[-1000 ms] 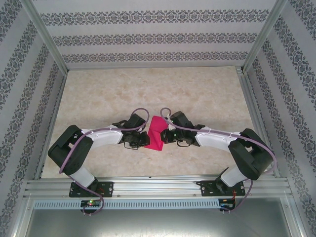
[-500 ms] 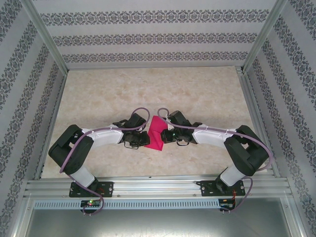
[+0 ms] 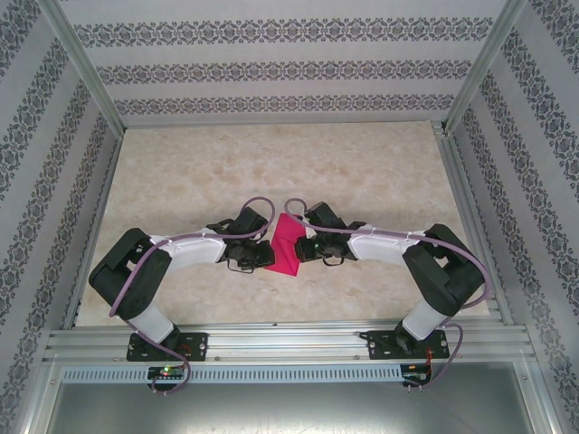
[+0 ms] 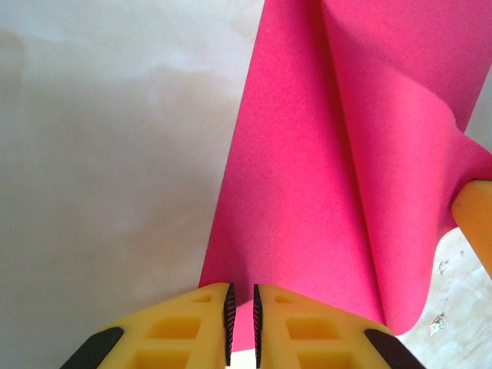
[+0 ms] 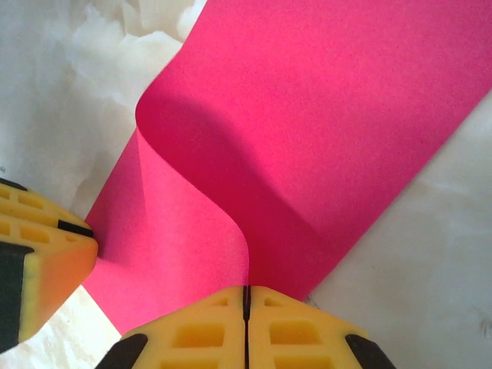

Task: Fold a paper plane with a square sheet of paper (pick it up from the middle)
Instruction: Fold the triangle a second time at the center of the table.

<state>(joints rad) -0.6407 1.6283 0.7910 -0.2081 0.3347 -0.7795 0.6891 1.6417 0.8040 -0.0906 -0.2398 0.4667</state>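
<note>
Now the left gripper (image 4: pixel 242 319) is part open and the right gripper (image 5: pixel 247 307) clamps an edge of the paper (image 5: pixel 323 115) (bowed up), stretched ahead between them.

Elbows out, left pincer (image 4: pixel 241 306) part open and right pincer (image 5: pixel 247 298) closed, nearly tip-to-tip.

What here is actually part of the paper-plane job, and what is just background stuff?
Part of the job: square sheet of paper, buckled in the middle; left gripper, part open at its edge, and right gripper, pinching an edge of it.
Just there: table, patterned walls, metal frame.
</note>
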